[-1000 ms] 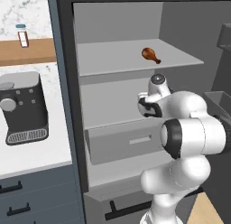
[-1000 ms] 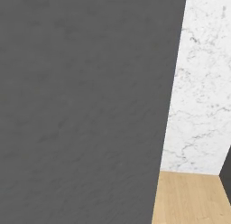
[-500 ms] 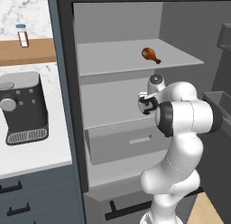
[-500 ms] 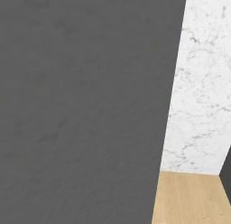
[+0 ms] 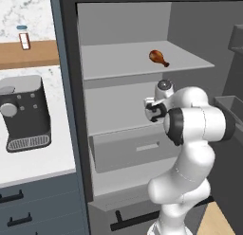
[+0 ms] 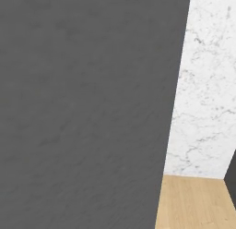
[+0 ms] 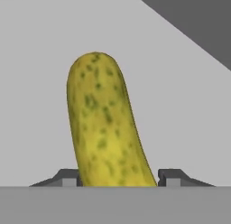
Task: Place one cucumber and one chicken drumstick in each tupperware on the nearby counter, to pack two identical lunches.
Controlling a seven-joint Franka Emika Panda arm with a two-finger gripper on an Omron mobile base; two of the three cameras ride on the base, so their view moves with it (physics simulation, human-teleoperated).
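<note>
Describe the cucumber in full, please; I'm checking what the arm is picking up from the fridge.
The cucumber is stubby and yellow-green, speckled with darker green spots, its skin looking smooth. Its rounded tip points away from the camera, with a slight curve along its length. It lies on a pale grey fridge shelf. Its near end sits between the two dark fingertips of the pincer, which stand right at its sides; a firm grip cannot be confirmed.

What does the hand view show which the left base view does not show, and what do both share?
Hand view: a yellow-green cucumber standing between the fingertips of the gripper.

Left base view: the chicken drumstick on the upper fridge shelf, the coffee machine on the counter.

Both: the light grey fridge interior.
</note>
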